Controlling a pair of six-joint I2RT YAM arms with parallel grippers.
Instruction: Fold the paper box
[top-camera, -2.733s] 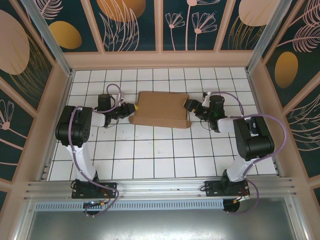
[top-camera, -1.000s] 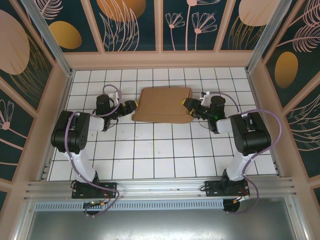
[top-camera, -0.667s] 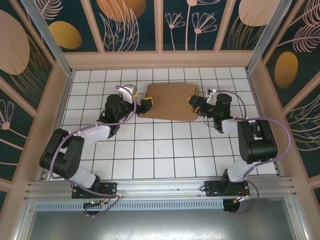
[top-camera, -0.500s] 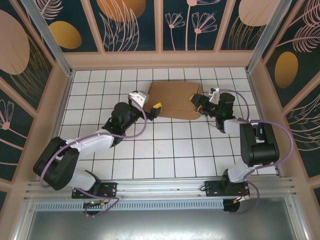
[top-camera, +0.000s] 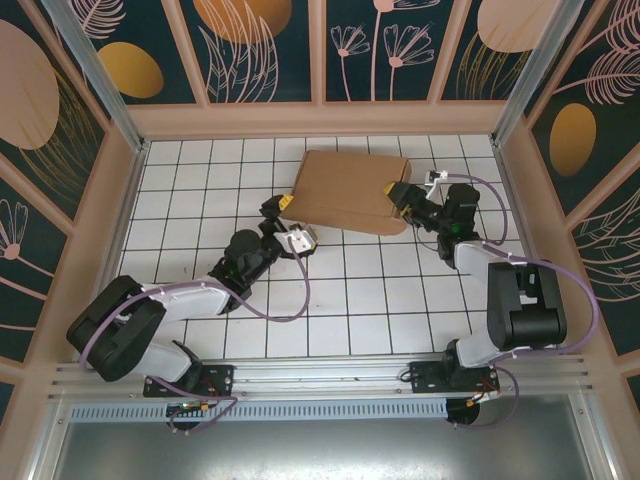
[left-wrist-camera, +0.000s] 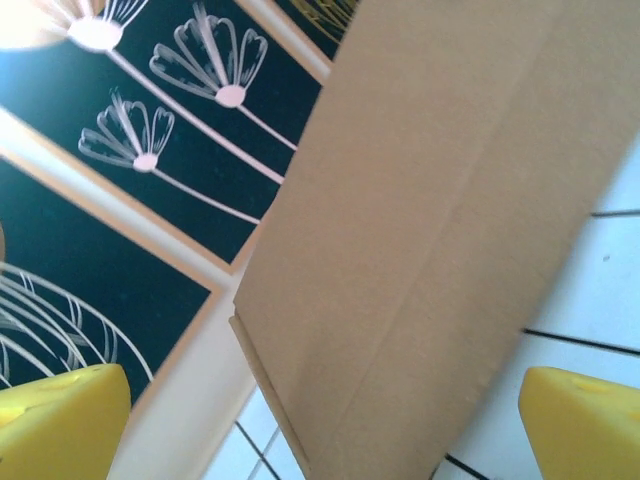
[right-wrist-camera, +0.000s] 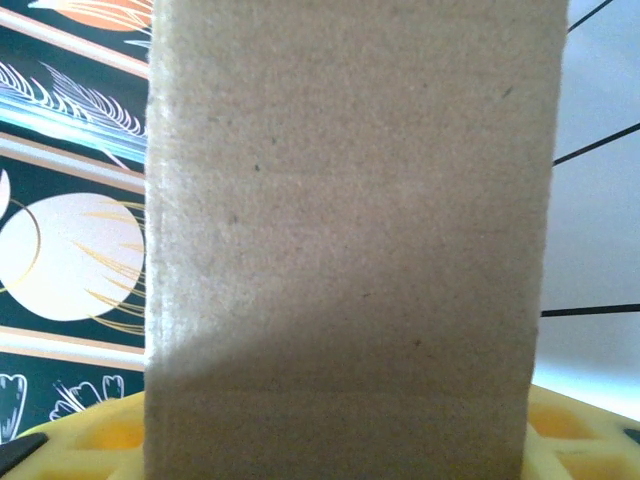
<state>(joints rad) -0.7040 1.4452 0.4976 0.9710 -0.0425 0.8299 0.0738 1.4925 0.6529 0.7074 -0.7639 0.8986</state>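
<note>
**Held at one end, free at the other**

Spread wide at the left gripper (top-camera: 293, 222), just beside the near-left corner of the paper box (top-camera: 345, 190), with cardboard straight ahead between the yellow fingertips (left-wrist-camera: 60, 425). Clamped on the box's right end at the right gripper (top-camera: 399, 200). Box toward the far middle of the tiled table (top-camera: 330, 300), long axis running left to right, slightly skewed. Nearest the unheld end: the left arm, probably the one to close in next.
</note>
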